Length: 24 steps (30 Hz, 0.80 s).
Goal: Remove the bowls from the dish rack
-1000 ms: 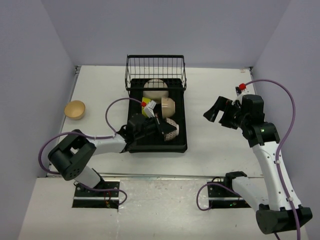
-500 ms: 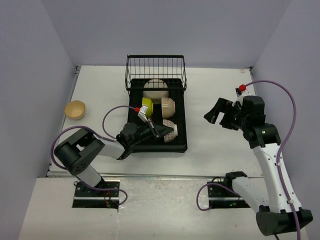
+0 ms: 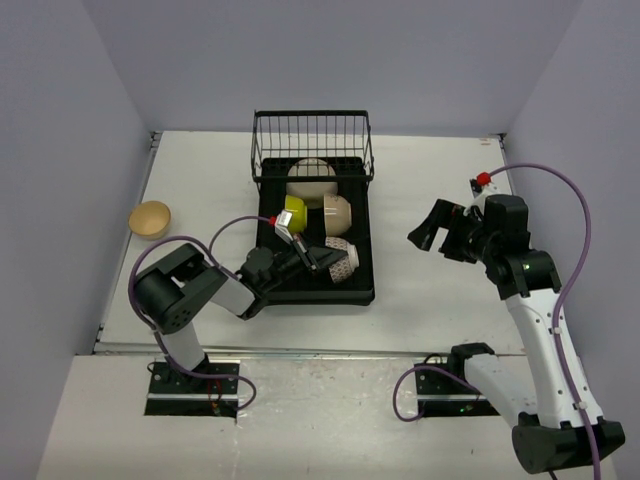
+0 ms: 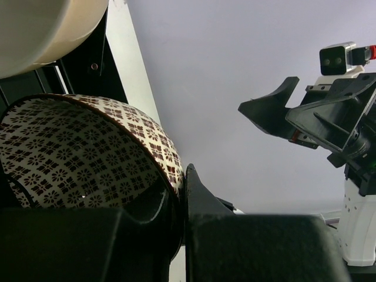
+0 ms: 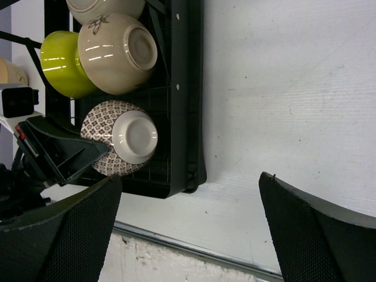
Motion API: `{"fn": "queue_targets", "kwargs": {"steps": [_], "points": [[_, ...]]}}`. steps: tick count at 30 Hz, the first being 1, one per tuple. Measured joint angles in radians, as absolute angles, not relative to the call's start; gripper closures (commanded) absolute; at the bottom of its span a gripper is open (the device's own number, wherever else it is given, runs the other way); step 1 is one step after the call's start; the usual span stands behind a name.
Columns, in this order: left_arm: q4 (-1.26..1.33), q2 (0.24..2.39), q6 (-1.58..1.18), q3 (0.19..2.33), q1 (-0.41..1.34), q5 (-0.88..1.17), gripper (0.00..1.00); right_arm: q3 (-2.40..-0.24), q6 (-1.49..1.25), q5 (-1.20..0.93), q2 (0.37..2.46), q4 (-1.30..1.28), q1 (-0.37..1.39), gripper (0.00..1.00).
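A white table (image 3: 430,180) walled in pale lavender holds everything. At far left one beige bowl (image 3: 150,219) already sits on the bare tabletop, well apart from the dish rack (image 3: 365,270). The left gripper (image 3: 322,258) is clamped on the rim of the net-patterned bowl (image 3: 342,262), which lies tipped in the rack's near end, foot pointing right. Behind it are the lime bowl (image 3: 293,213), a cream bowl (image 3: 335,212) and the larger cream bowl (image 3: 311,177). A thin rim pinch may let the bowl pivot, so it probably needs a slow, straight lift clear of the rack wall before carrying left. The right gripper (image 3: 445,228) hangs wide open and empty, right of the rack.
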<state>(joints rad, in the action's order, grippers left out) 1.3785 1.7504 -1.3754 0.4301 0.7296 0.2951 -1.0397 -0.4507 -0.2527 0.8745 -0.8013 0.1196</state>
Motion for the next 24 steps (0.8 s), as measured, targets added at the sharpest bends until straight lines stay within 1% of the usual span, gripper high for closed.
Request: {"fn": "queue_targets", "kwargs": {"steps": [24], "points": [[1.309,1.669,-1.423,0.411,0.727,0.348,1.0,-1.039,-0.451,-0.264,0.888,-0.8,0.12,0.01]]}}
